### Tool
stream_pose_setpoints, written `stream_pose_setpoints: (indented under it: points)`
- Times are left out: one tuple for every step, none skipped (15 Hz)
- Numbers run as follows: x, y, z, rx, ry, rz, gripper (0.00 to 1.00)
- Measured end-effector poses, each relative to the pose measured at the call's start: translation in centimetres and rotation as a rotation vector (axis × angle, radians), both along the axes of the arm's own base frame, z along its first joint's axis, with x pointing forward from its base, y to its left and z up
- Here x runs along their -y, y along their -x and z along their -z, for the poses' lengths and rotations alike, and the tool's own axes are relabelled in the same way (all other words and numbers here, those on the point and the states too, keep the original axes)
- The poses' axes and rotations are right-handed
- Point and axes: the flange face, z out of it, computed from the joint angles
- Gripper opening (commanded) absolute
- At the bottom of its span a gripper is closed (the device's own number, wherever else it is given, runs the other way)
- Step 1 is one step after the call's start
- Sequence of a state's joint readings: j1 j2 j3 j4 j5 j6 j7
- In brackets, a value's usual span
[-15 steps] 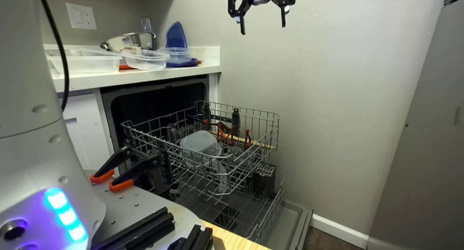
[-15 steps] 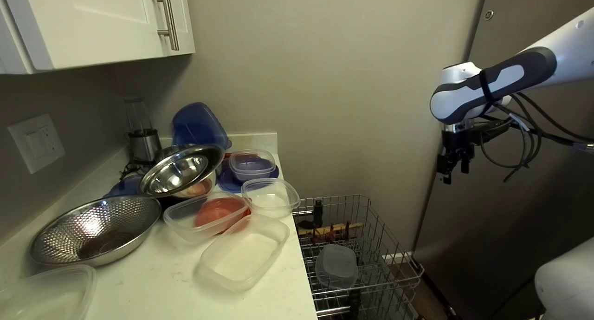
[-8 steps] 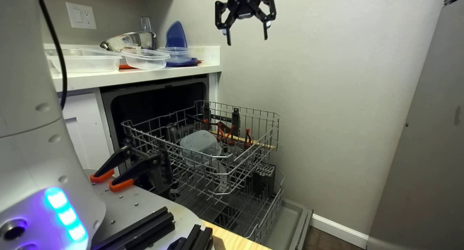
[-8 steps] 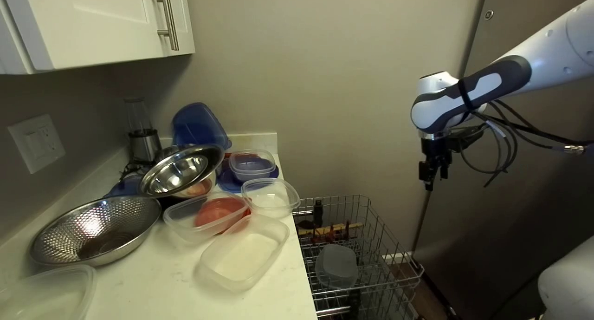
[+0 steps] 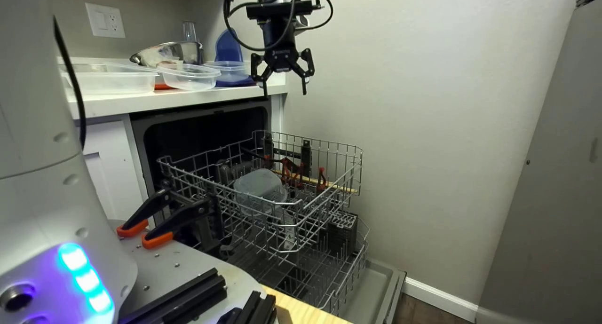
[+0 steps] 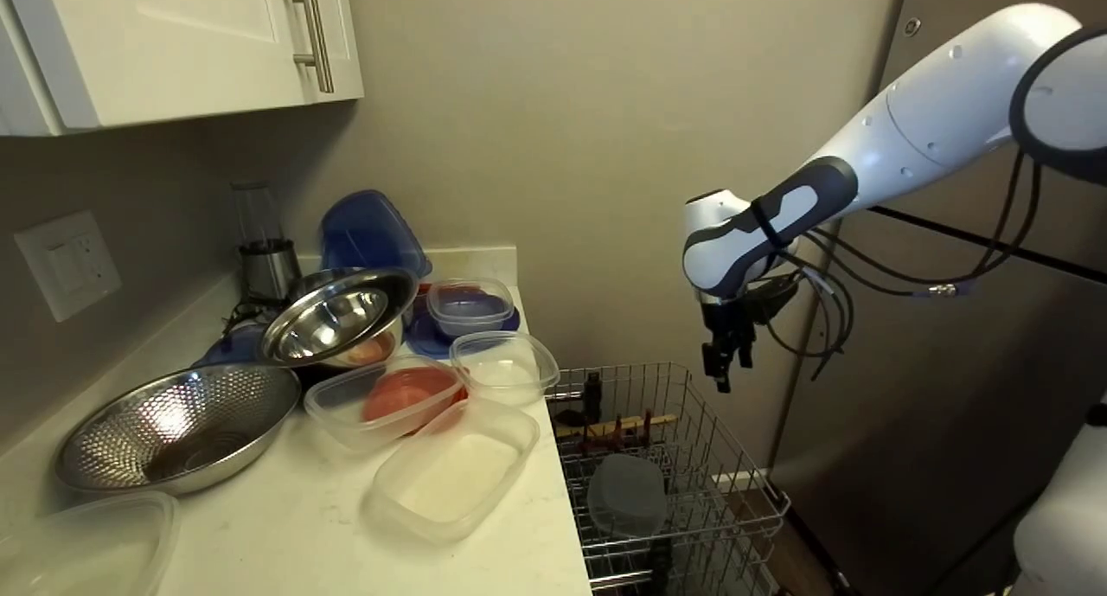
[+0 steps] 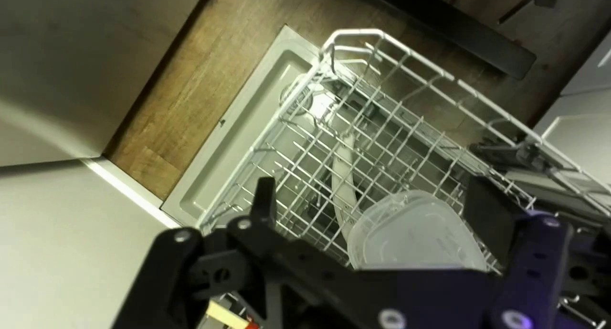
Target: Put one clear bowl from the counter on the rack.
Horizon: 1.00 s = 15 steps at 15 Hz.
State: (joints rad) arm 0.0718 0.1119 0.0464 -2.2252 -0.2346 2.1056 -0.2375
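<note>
Several see-through plastic bowls stand on the white counter (image 6: 285,535). A deep clear bowl (image 6: 510,380) is near the counter's edge beside the rack; it also shows in an exterior view (image 5: 188,79). Another clear bowl (image 6: 470,319) sits behind it on a blue lid. The wire rack (image 5: 336,144) is pulled out below counter height and shows in the wrist view (image 7: 358,32). A pale grey domed dish (image 5: 260,187) lies upside down in it. My gripper (image 5: 285,90) is open and empty, above the rack; it also shows in an exterior view (image 6: 732,373). In the wrist view my gripper (image 7: 374,195) partly hides the dish.
A rectangular clear container (image 6: 458,475), a steel colander (image 6: 182,423), steel bowls (image 6: 342,319) and an upright blue lid (image 6: 367,233) stand on the counter. A white cabinet (image 6: 199,42) hangs above. A lower rack (image 5: 324,286) lies beneath. A wall (image 5: 423,126) borders the rack.
My gripper has come down and moved left in both exterior views, from high up to above the rack. It stays open. The bowls and the rack have not moved.
</note>
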Motion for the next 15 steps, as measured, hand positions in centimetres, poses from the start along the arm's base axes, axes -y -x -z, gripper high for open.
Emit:
stream_pose_setpoints:
  points:
    - [-0.8, -0.8, 0.6, 0.024, -0.038, 0.025, 1.0]
    - [-1.5, -1.4, 1.1, 0.039, -0.082, 0.059, 1.0]
    - [-2.1, -2.1, 1.5, 0.046, -0.121, 0.1, 1.0]
    - [-2.7, -2.7, 1.7, 0.053, -0.157, 0.144, 1.0]
    - [-3.1, -3.3, 1.9, 0.06, -0.188, 0.186, 1.0]
    - [-3.4, -3.9, 1.9, 0.068, -0.22, 0.228, 1.0]
    - [-3.6, -4.5, 1.9, 0.078, -0.254, 0.267, 1.0]
    - [-3.7, -5.1, 1.8, 0.088, -0.29, 0.306, 1.0]
    - [-3.7, -5.6, 1.6, 0.097, -0.323, 0.342, 1.0]
    - [-3.6, -6.1, 1.3, 0.108, -0.358, 0.382, 1.0]
    - [-3.6, -6.6, 1.1, 0.12, -0.396, 0.421, 1.0]
    - [-3.7, -7.0, 0.8, 0.131, -0.436, 0.464, 1.0]
    - [-3.8, -7.4, 0.5, 0.143, -0.479, 0.504, 1.0]
    - [-3.9, -7.8, 0.2, 0.159, -0.523, 0.542, 1.0]
    - [-4.1, -8.2, -0.2, 0.173, -0.568, 0.58, 1.0]
